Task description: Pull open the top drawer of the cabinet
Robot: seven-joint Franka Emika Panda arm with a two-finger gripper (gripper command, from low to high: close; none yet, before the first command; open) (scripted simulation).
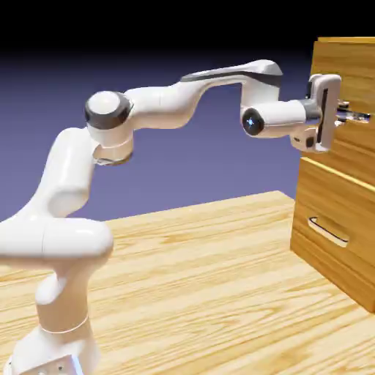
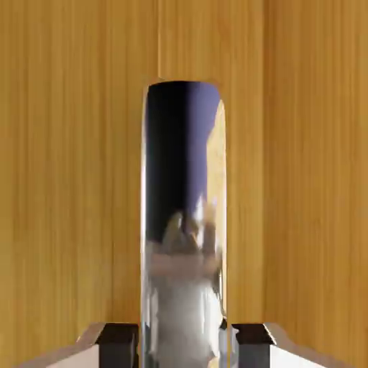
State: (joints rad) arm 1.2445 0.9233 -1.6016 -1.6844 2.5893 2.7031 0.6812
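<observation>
The cabinet (image 1: 310, 256) stands at the exterior view's right. Its top drawer (image 1: 357, 69) has a light wood front that fills the hand view (image 2: 72, 180). The drawer's silver-grey bar handle (image 2: 183, 180) runs straight up the middle of the hand view, mirroring the backdrop and the hand. My gripper (image 1: 359, 115) reaches level into the drawer front. In the hand view the gripper (image 2: 185, 339) is shut on the bar, with one dark pad on each side. In the exterior view the hand hides most of the handle. I cannot tell whether the drawer is pulled out at all.
The lower drawer (image 1: 344, 198) with its curved pale handle (image 1: 327, 231) sits under my hand. The wood-grain tabletop (image 1: 205, 286) stretches from the robot's base to the cabinet's foot.
</observation>
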